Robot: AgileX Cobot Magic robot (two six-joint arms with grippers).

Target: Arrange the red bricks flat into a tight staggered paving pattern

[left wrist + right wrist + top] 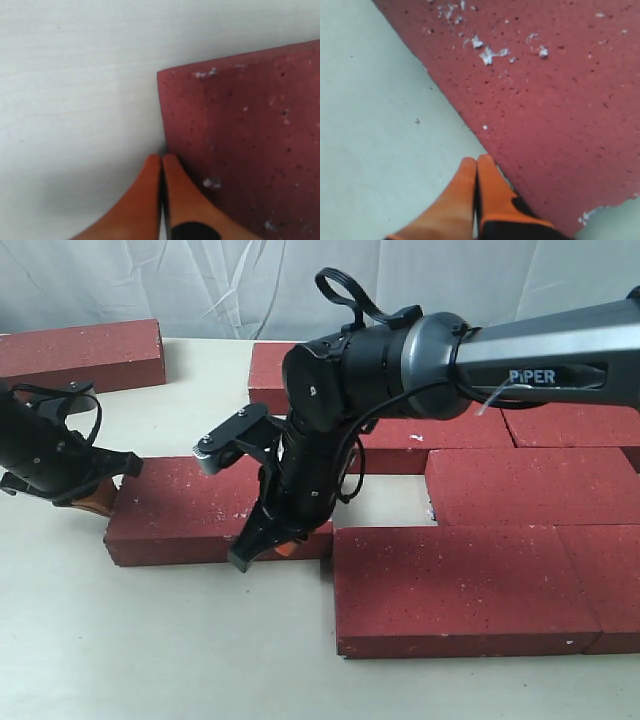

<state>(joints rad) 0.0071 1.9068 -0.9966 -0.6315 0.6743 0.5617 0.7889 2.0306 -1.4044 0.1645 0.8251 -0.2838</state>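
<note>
A loose red brick (185, 512) lies flat left of the paved group, slightly askew. My left gripper (97, 503) is shut, its orange fingertips pressed against this brick's left end; the left wrist view shows the tips (161, 159) at the side of the brick (250, 135) near a corner. The right gripper (262, 548) is shut and empty, with its tips down at the brick's front edge near its right end. In the right wrist view those tips (476, 162) touch the edge of the brick (545, 90). Several other red bricks (460, 585) lie flat and close together on the right.
One more red brick (85, 352) lies apart at the back left. A small bare gap (390, 502) shows between the loose brick and the paved group. The pale table (150, 640) runs along the front and left. A white cloth hangs behind.
</note>
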